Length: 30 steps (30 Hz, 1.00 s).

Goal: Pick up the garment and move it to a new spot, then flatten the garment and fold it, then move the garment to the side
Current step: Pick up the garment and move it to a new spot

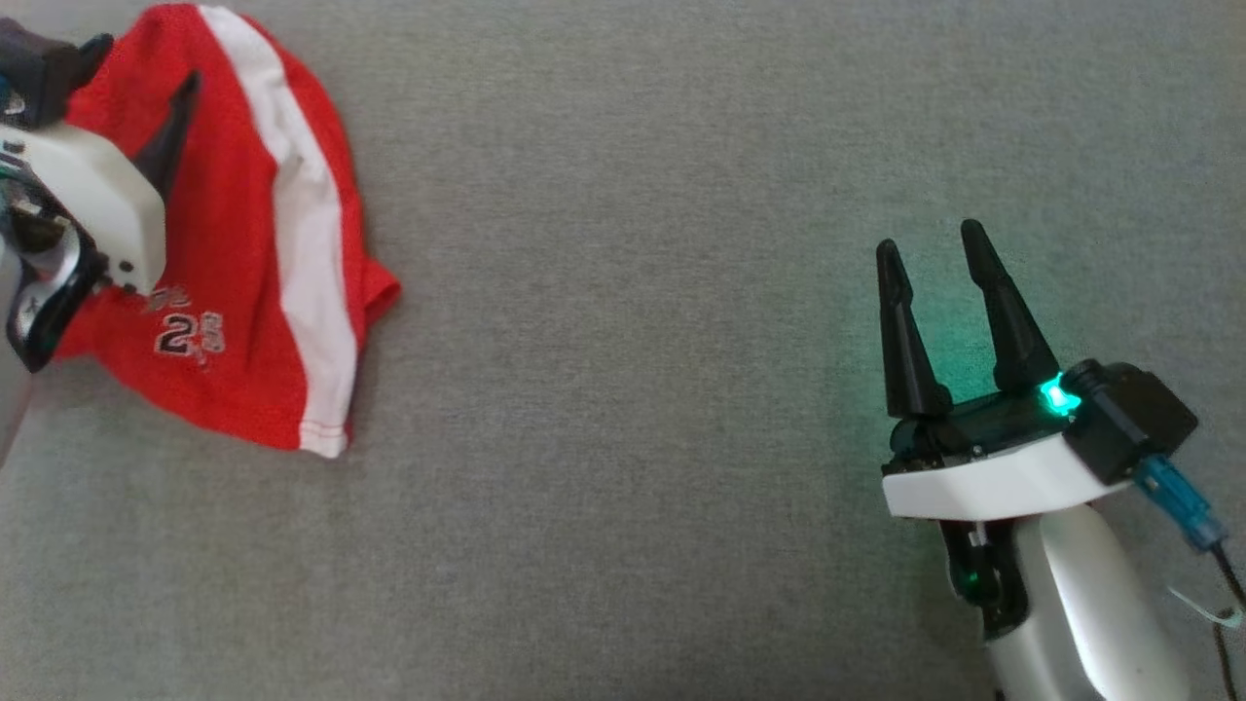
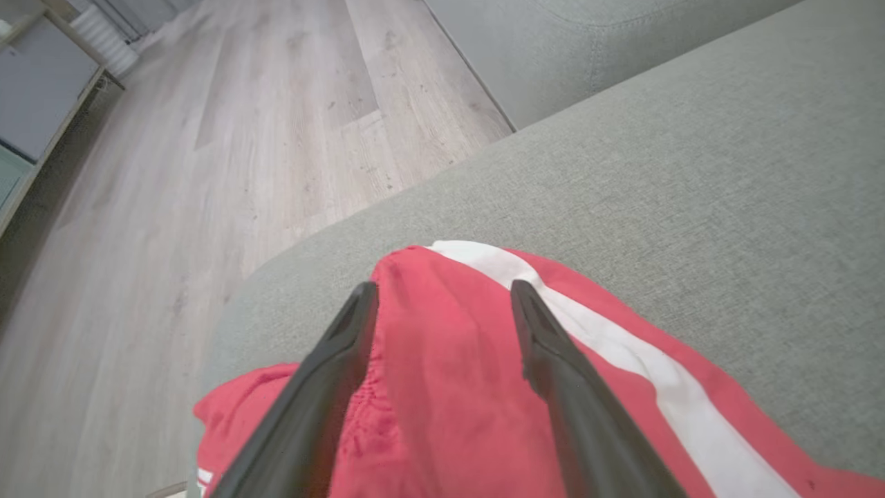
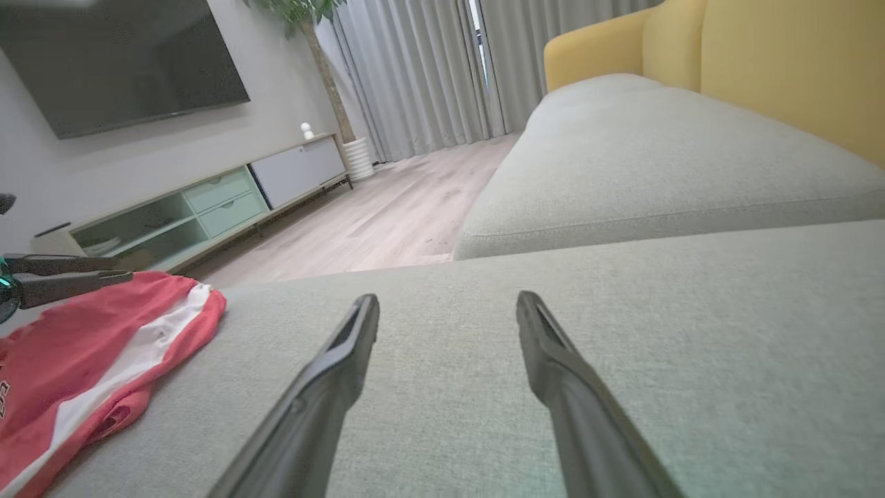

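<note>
1. At the upper left of the head view, the garment (image 1: pixel 243 243) lies rumpled on the grey sofa (image 1: pixel 633 389), far to our left. Our left gripper (image 1: pixel 146 60) hangs over it, jaws spread, pinching nothing. Our right gripper (image 1: pixel 930 239) sits well apart at the lower right, jaws spread too, over bare sofa.
2. In the left wrist view, both fingers (image 2: pixel 325 387) point across the red cloth, one by the gathered waistband, the other beside the white stripe. We can't tell whether the tips touch it. The garment lies close to the sofa edge, with the floor (image 2: pixel 207 138) beyond.
3. In the right wrist view, the fingers frame bare sofa. The garment is at the lower left, the left gripper over it.
4. We judge the pick-up is the step in hand: the garment looks neither flattened nor neatly folded, and nothing is gripped.
5. Next we would lower the left gripper, close on a bunch of cloth near the waistband, and carry it toward the middle, clear of the edge.
</note>
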{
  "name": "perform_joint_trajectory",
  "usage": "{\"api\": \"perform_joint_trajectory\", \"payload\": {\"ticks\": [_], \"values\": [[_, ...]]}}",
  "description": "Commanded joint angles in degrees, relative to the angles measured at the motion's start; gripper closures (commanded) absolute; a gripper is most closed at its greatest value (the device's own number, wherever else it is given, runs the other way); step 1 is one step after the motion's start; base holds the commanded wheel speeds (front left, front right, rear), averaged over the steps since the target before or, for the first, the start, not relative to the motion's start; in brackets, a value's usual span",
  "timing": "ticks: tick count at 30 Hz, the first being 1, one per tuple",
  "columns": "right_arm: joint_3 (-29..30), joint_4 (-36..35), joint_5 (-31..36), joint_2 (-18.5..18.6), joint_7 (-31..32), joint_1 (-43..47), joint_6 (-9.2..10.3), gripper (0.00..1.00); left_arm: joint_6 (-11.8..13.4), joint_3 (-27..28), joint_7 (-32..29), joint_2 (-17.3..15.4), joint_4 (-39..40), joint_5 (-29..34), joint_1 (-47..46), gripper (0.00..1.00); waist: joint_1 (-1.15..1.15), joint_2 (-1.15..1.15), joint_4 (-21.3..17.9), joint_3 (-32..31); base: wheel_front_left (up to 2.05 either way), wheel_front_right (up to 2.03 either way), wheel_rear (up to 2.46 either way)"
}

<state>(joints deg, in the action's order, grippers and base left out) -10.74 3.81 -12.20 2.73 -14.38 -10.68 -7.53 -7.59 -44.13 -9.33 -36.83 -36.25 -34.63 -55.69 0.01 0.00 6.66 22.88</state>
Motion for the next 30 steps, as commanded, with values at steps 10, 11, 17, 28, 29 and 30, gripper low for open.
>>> {"api": "perform_joint_trajectory", "payload": {"ticks": [10, 11, 17, 28, 29, 30], "values": [[-1.26, -1.95, -1.54, 0.15, -0.62, -1.45, 0.04, 0.0, 0.1, -9.07, -5.4, -2.84, -5.96, -9.87, -7.03, 0.56, -0.01, 0.0, -2.81, 2.28, 0.0, 0.0, 0.0], [-1.19, -1.96, -1.58, 0.15, -0.62, -1.45, 0.04, 0.0, 0.1, -10.23, -5.51, -2.96, -5.94, -10.36, -7.4, 1.0, -0.01, 0.0, -2.86, 2.31, 0.0, 0.0, 0.0], [-1.15, -1.66, -2.13, 0.15, -0.62, -1.69, 0.04, 0.0, 0.1, -11.77, 4.67, -2.28, -7.37, -12.12, -11.88, 1.0, -0.01, 0.0, -2.67, 1.06, 0.0, 0.0, 0.0], [-0.96, -0.27, -5.21, 0.15, -0.62, 0.33, 0.04, 0.0, 0.1, -14.73, 20.86, 0.85, -2.18, -11.99, -16.62, 1.0, -0.01, 0.0, -3.57, -6.87, 0.0, 0.0, 0.0], [-0.94, -0.19, -5.49, 0.15, -0.62, 0.62, 0.04, 0.0, 0.1, -15.63, 20.97, 0.85, -1.12, -11.91, -16.72, 1.0, -0.01, 0.0, -3.76, -7.55, 0.0, 0.0, 0.0], [-0.97, -0.1, -5.75, 0.15, -0.62, 0.84, 0.04, 0.0, 0.1, -16.37, 21.13, 0.85, -0.15, -11.8, -16.87, 1.0, -0.01, 0.0, -4.0, -8.28, 0.0, 0.0, 0.0]]}}
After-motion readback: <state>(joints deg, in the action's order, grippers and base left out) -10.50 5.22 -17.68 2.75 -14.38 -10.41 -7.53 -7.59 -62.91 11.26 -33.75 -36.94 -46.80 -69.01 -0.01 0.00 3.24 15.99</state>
